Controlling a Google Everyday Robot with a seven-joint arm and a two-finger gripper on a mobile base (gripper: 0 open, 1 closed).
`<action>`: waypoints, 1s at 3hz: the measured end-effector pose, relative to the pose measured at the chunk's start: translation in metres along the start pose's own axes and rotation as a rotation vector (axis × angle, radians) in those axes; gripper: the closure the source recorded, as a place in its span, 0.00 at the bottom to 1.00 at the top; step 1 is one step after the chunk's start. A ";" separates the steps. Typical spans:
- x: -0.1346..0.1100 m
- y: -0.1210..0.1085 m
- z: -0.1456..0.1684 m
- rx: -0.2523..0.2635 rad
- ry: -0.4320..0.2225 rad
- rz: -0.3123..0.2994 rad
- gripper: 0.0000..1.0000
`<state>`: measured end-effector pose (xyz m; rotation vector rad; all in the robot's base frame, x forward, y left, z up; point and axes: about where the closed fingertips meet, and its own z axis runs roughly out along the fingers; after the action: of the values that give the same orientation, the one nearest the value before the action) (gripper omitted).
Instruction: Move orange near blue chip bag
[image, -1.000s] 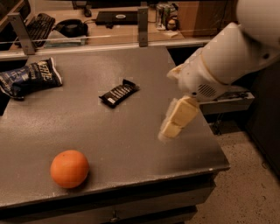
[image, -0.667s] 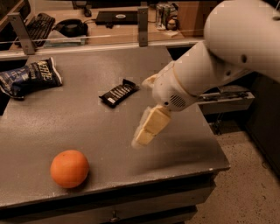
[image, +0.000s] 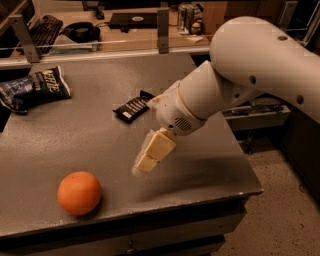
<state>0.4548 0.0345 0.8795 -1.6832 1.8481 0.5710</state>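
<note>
The orange (image: 79, 192) sits on the grey table (image: 90, 140) near its front left edge. The blue chip bag (image: 33, 88) lies wrinkled at the table's far left, well behind the orange. My gripper (image: 145, 162) hangs over the table's front middle, pointing down and left, to the right of the orange and apart from it. It holds nothing that I can see.
A small black bar wrapper (image: 133, 106) lies mid-table, just behind my arm (image: 240, 75). A glass rail with posts (image: 162, 22) borders the table's far edge, with a desk, keyboard and headset beyond. The table's right edge drops to the floor.
My arm has swung left across the table. The gripper has moved from the right side toward the orange and sits lower over the front middle. The orange and the bag have not moved.
</note>
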 end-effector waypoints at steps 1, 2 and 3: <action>-0.007 0.001 0.006 -0.025 -0.011 -0.012 0.00; -0.022 0.015 0.030 -0.072 -0.054 -0.043 0.00; -0.042 0.042 0.068 -0.146 -0.119 -0.084 0.00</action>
<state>0.4237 0.1156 0.8538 -1.7706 1.6788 0.7698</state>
